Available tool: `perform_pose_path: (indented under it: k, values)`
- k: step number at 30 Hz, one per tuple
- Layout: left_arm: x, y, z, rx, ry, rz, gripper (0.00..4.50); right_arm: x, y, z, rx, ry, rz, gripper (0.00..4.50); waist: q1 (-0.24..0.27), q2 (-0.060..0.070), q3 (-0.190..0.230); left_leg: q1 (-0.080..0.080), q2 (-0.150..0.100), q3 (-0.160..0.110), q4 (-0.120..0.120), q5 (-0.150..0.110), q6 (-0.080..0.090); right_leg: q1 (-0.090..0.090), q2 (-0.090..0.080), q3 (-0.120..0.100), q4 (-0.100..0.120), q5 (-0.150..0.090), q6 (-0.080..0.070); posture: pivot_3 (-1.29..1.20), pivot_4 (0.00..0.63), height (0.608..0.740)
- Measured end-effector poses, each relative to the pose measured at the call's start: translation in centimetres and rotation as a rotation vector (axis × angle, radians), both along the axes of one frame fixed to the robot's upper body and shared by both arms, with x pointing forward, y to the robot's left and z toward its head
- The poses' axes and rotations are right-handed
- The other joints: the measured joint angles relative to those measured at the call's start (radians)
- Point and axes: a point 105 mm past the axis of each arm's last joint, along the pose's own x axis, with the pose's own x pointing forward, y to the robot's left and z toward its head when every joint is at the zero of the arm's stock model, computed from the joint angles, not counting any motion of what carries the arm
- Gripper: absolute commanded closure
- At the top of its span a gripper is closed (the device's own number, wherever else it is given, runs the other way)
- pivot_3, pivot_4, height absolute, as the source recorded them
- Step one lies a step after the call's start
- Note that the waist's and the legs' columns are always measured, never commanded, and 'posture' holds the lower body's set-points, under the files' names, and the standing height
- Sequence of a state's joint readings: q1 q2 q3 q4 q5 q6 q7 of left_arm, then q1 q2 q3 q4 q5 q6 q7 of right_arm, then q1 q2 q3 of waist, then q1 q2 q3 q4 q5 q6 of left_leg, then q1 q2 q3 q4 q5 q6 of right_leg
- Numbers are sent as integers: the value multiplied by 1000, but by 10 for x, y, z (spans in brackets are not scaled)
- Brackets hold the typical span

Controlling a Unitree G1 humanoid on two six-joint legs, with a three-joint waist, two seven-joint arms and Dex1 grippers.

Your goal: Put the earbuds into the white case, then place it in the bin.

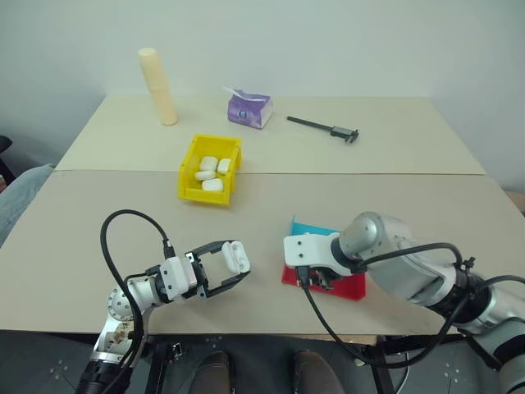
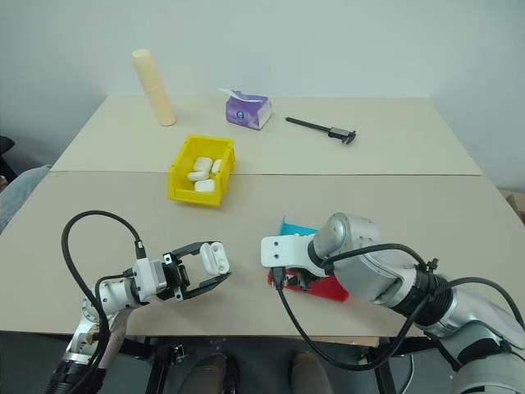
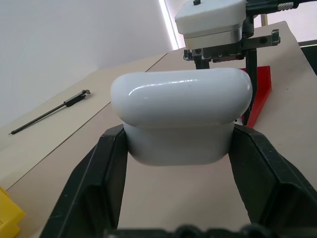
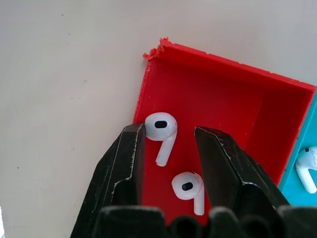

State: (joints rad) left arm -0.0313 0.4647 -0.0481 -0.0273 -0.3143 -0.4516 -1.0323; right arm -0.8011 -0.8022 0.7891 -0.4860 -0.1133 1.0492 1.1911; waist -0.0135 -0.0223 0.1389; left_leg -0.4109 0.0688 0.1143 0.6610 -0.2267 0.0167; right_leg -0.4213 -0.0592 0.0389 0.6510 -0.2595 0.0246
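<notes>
My left gripper (image 1: 239,263) is shut on the white case (image 1: 234,255), held just above the near table with its lid open; up close the case (image 3: 181,116) sits between both black fingers (image 3: 94,183). My right gripper (image 4: 170,134) points down into the red half of a red-and-teal tray (image 1: 351,288). Its jaws stand apart on either side of one of the earbuds (image 4: 161,128), which lies on the tray floor. A second earbud (image 4: 188,188) lies nearer the wrist, and a third (image 4: 307,167) is in the teal half. The yellow bin (image 1: 188,176) stands further back.
Several white cases (image 1: 212,174) lie in the bin. On the far table are a cream cylinder (image 1: 157,86), a purple tissue pack (image 1: 248,108) and a black caliper (image 1: 324,127). A seam (image 1: 369,173) joins the two tabletops.
</notes>
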Motion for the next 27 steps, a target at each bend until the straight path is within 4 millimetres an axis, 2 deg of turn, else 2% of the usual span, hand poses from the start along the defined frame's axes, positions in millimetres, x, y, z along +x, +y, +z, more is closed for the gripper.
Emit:
perform_pose_path:
  k: [11,14,16,24,27]
  values:
    - [0,-3,-2,1,6,-5,1738,-1,1,-2,-9,-1,26,2512,0,0,0,0,0,0,0,0,0,0,0,0,0,0,0,0,150,740]
    - [0,-3,-1,-1,5,-1,1738,-1,1,-3,-12,-3,36,3116,0,0,0,0,0,0,0,0,0,0,0,0,0,0,0,0,150,740]
    - [0,-2,-2,3,5,1,1738,-2,1,-3,-14,-4,41,3726,0,0,0,0,0,0,0,0,0,0,0,0,0,0,0,0,150,740]
    - [0,-1,-4,14,9,6,1738,-1,1,-4,-14,-8,50,3726,0,0,0,0,0,0,0,0,0,0,0,0,0,0,0,0,150,740]
    - [0,-1,-4,15,9,7,1738,0,0,-4,-15,-11,45,3875,0,0,0,0,0,0,0,0,0,0,0,0,0,0,0,0,150,740]
